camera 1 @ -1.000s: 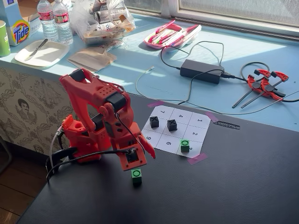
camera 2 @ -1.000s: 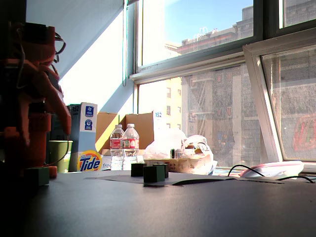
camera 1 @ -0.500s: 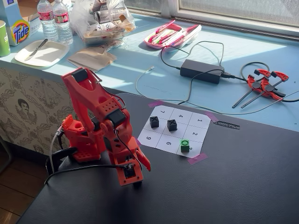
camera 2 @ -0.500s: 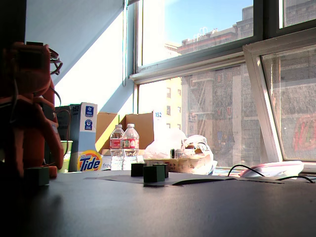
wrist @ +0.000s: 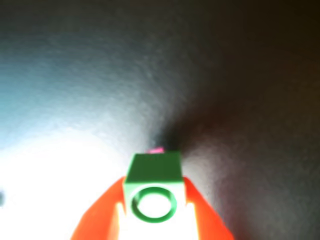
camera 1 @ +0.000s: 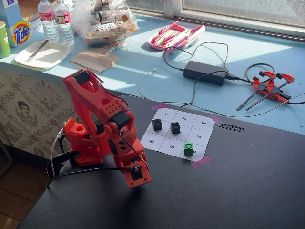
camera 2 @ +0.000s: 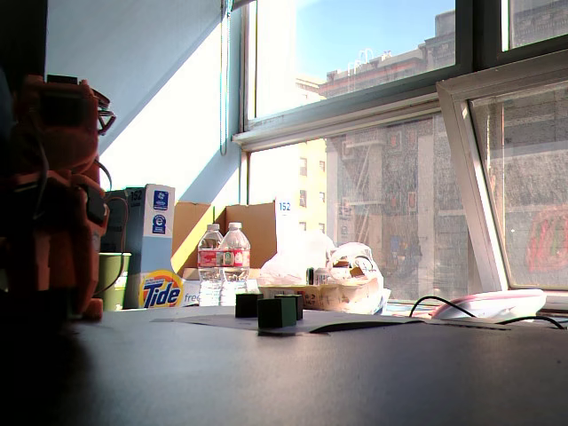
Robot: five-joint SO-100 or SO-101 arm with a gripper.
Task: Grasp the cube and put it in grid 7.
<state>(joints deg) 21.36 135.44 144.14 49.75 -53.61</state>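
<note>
Sunlit black counter (camera 1: 228, 191) carries our grid sheet, and at its 8 o'clock our fingers (wrist: 152, 220) sit narrowed around the cube (wrist: 153, 187), so we judge the grasp nearly made, with lift and carry to grid 7 (camera 1: 165, 114) left.

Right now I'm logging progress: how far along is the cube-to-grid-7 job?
Done: the gripper has come down around the cube, orange fingers flanking it on the black table. In hand: closing the grasp; contact is unclear. Left: lifting and carrying it to grid 7, empty.
</note>
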